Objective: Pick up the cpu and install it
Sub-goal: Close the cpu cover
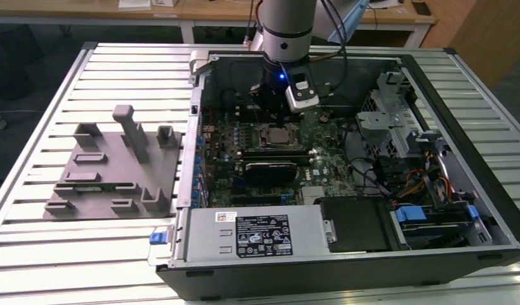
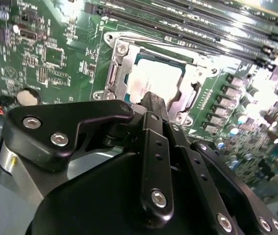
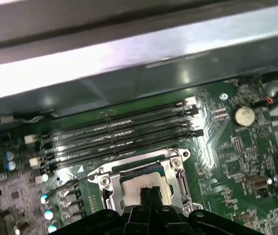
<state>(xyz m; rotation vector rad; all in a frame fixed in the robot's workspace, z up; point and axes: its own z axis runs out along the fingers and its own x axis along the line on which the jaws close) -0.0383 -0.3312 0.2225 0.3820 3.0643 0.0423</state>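
The cpu [image 2: 154,81] lies flat in the metal-framed socket [image 2: 116,73] on the green motherboard, its pale silver lid facing up. It also appears as the cpu [image 3: 135,182] in the first wrist view and as a small silver square, the cpu [image 1: 279,135], in the exterior view. My gripper [image 1: 273,119] hangs inside the open computer case, just above the socket. In both wrist views its black fingertips [image 3: 150,195] are pressed together over the edge of the lid, with nothing seen between them.
A grey holder tray [image 1: 107,178] with upright slots sits on the slatted table at the exterior view's left. Inside the case are black memory slots [image 3: 119,132], a coin battery [image 3: 244,116], a black finned block [image 1: 272,170], the power supply [image 1: 260,235] and cables [image 1: 412,184].
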